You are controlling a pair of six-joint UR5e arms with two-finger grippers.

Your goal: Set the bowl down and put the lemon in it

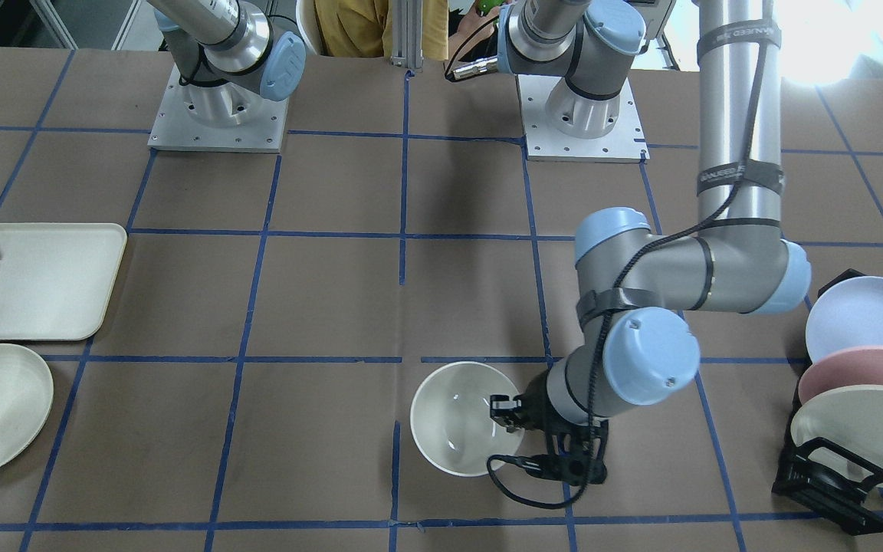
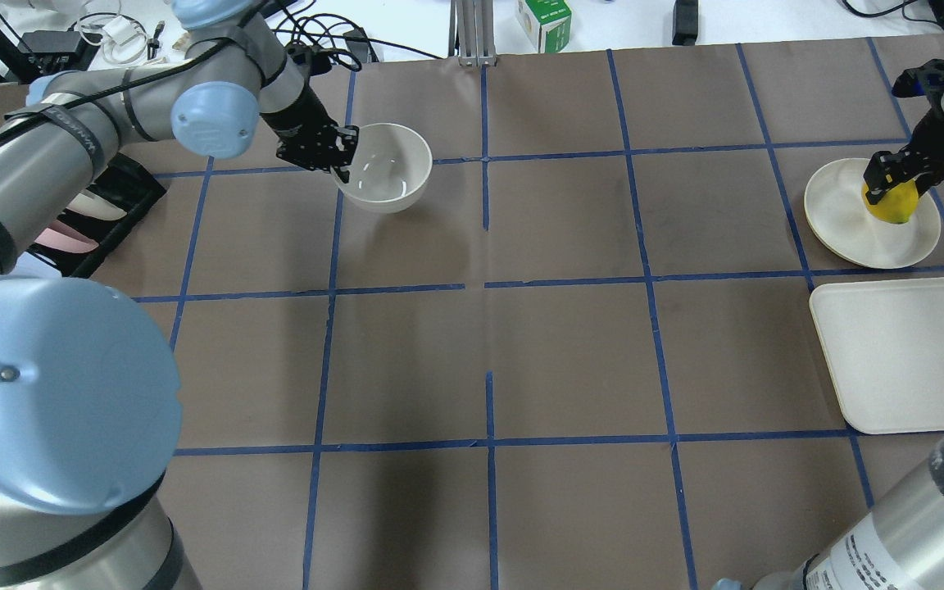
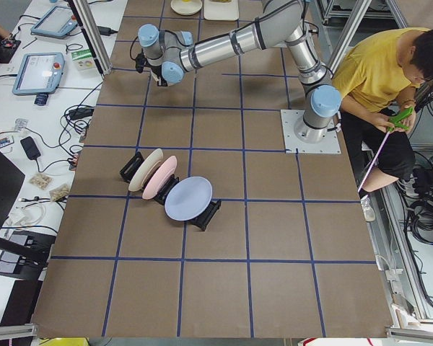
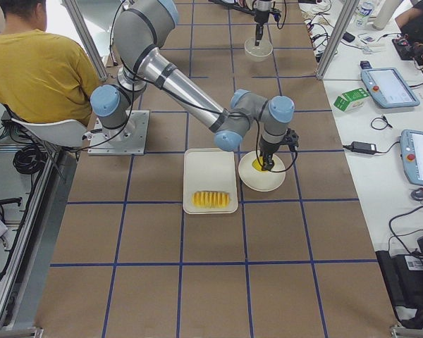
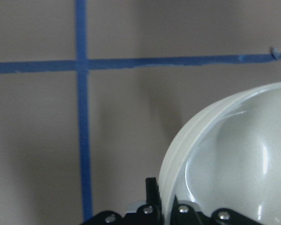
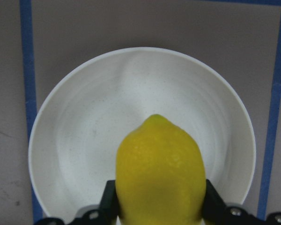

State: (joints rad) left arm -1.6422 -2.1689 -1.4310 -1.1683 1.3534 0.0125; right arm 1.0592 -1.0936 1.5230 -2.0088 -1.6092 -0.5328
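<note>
Work was split between two arms: the right gripper (image 2: 894, 190) was clamped on the lemon (image 2: 890, 206) over the plate (image 2: 837, 217) just beside the tray (image 2: 890, 352). The fruit's long axis lay about level, across the squeeze, with one pointed end aimed forward from the wrist, a hold that likely put its narrower width between the pads. Well apart from the tray, the left gripper (image 2: 345, 156) pinched the bowl (image 2: 386, 172) by its rim, mouth up, apparently to set it down as the lemon's target; whether it touched the table (image 2: 570, 352) could not be told.

glossy bowl (image 2: 382, 168), dimpled lemon (image 6: 160, 171), matt speckled plate (image 6: 84, 131).
</note>
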